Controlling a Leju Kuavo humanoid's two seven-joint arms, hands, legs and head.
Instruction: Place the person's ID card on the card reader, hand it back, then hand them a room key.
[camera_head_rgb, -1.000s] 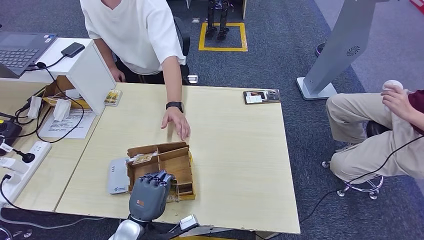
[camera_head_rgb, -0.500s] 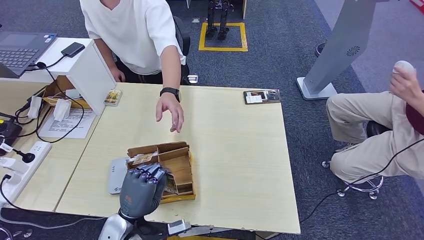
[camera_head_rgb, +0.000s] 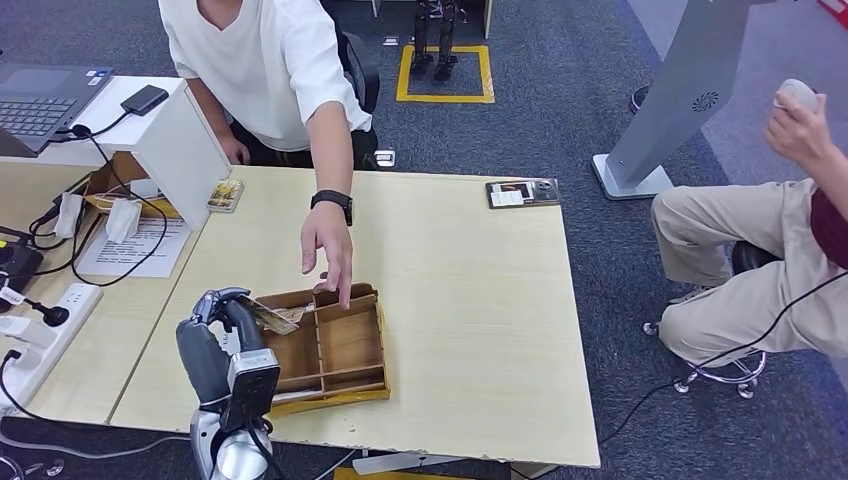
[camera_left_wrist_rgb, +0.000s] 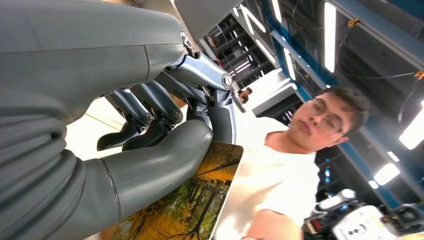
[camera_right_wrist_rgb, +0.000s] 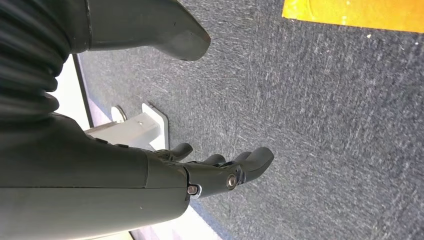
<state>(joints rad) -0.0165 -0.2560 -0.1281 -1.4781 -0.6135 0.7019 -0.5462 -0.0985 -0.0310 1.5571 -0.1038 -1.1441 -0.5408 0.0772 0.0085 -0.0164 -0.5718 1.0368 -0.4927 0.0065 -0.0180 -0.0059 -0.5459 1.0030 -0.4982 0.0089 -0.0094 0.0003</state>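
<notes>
Room key (camera_head_rgb: 268, 316) (autumn-tree print) sits pinched between the left hand's (camera_head_rgb: 215, 340) thumb and fingers, lifted from the wooden tray (camera_head_rgb: 335, 350); right hand (camera_right_wrist_rgb: 200, 172) hangs open; the person's hand (camera_head_rgb: 328, 245) now reaches closer.

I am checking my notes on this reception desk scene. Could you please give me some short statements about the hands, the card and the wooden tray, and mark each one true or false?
1. The left hand holds a card printed with an autumn tree picture. True.
2. The person's hand lies flat on the table, far from the wooden tray. False: it reaches down with its fingertips at the tray's far edge.
3. The right hand holds a room key. False: it hangs open above the carpet, holding nothing.
4. A white card reader lies beside the tray, partly hidden by the left hand. True.
5. A laptop stands on the side desk. True.
</notes>
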